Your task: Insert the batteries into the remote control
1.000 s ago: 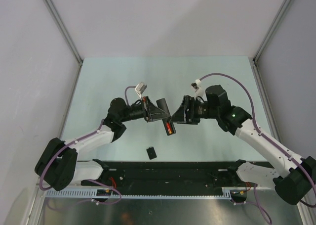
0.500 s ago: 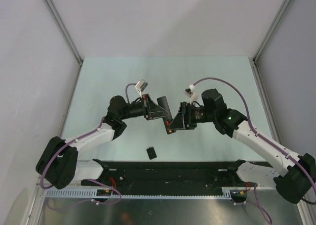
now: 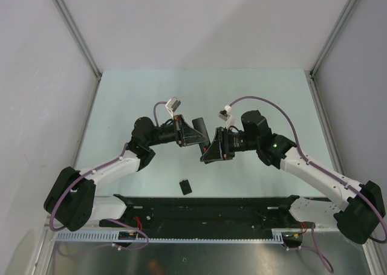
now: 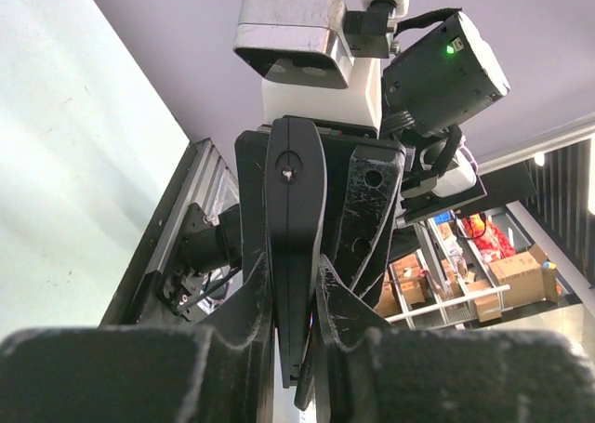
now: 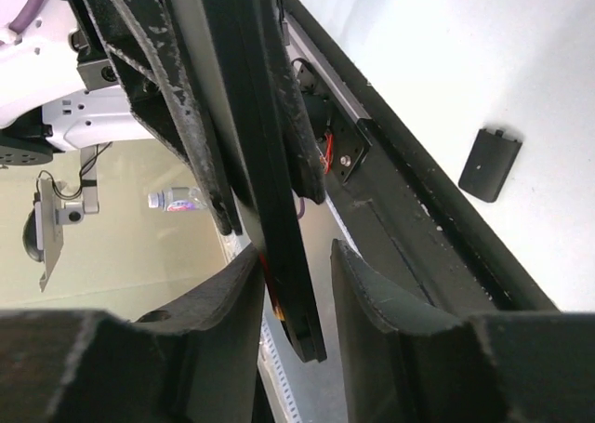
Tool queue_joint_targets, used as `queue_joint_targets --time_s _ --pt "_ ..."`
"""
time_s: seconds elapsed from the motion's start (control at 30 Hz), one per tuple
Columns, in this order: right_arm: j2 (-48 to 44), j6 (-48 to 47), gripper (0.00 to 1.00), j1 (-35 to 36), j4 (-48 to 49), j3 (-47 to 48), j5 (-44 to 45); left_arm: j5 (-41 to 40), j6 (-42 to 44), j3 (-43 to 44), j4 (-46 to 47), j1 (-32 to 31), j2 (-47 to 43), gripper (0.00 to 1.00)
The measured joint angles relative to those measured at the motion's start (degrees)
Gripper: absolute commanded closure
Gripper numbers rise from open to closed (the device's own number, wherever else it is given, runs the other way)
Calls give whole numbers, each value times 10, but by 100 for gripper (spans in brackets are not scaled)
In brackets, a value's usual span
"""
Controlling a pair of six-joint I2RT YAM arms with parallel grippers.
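Now, my left hand (image 4: 296,288) shut tight on remote control (image 4: 294,200), held off desk (image 3: 151,87), long axis running near-to-far. My right hand (image 5: 293,297) straddles its near end, part open, gap showing one side; no grip yet, I judge.

table (image 3: 254,87): pale green | on it: small black cover (image 3: 185,186)

remote control (image 4: 294,209): far end held in left pincer (image 4: 296,288) | batteries: hidden behind right pincer (image 3: 207,153) at remote control | black cover (image 3: 185,186) below remote control: detail too small
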Motion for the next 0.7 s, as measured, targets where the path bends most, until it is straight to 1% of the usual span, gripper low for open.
queue_joint_targets --time_s 0.03,0.13,0.17,0.2,0.23,0.27,0.3,0.5,0.6,0.63,0.7 --pt "2 3 65 2 4 0 -1 0 0 0 0 0 0 100" --pt "5 5 74 5 14 0 -2 0 0 0 0 0 0 100" --pt "5 5 80 6 17 0 -4 0 0 0 0 0 0 100" --pt "5 5 83 6 19 0 -5 0 -2 0 0 0 0 100" --pt "5 3 93 7 22 0 -9 0 -4 0 0 0 0 100" --pt "5 1 98 7 26 0 -12 2 -12 0 1 1 0 100" --pt "5 0 100 7 28 0 -15 5 -16 0 3 2 0 100" --pt "5 -4 100 7 39 0 -24 9 -28 0 14 4 0 100" --pt "5 -4 68 7 40 0 -24 9 -28 0 15 4 0 100" --pt "5 -3 54 7 40 0 -24 9 -28 0 16 4 0 100" --pt "5 3 44 5 36 0 -14 4 -27 0 16 3 0 100"
